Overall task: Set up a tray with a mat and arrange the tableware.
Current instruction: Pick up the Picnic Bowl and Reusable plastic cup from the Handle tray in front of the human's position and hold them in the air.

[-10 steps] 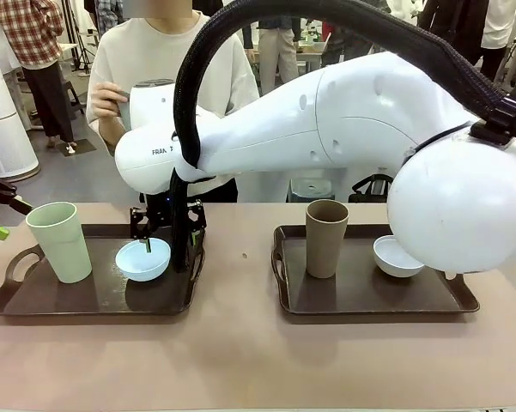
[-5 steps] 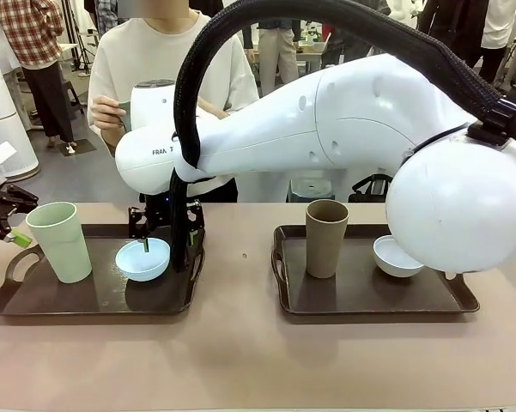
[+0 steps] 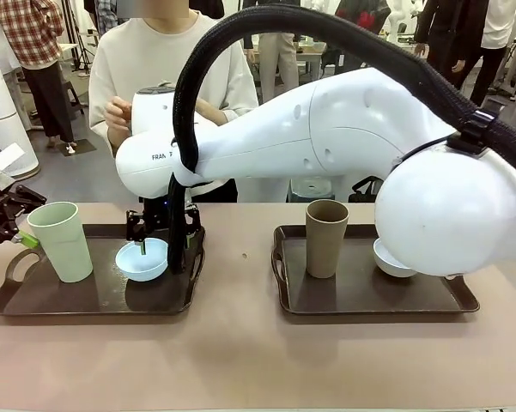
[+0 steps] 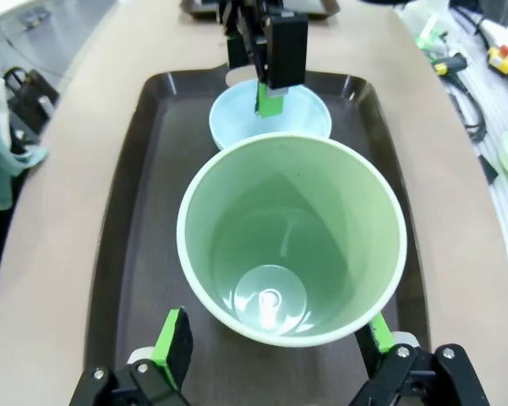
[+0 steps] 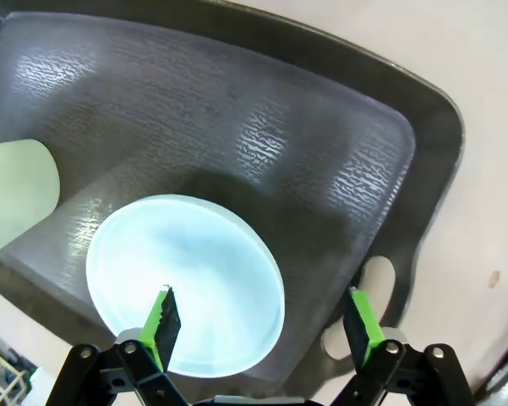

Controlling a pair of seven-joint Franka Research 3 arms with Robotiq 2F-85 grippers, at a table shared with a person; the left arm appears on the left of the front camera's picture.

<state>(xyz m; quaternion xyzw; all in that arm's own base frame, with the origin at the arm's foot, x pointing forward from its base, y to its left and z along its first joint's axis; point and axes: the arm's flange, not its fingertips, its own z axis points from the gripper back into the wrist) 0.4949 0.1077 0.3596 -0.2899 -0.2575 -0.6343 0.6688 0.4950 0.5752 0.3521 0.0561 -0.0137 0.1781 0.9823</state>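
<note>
On left tray (image 5: 237,110), right tool (image 5: 262,315) straddles light blue bowl's (image 5: 186,271) rim; jaws wide.

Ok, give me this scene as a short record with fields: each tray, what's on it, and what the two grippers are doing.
left tray: pale green tumbler upright, light blue bowl beside it
right tray: brown tumbler upright, white bowl partly hidden behind the right arm
left gripper: open, jaws on either side of the pale green tumbler, not closed on it
right gripper: open, over the left tray, jaws straddling the light blue bowl's rim
person: at the far side, hands raised at chest
</note>
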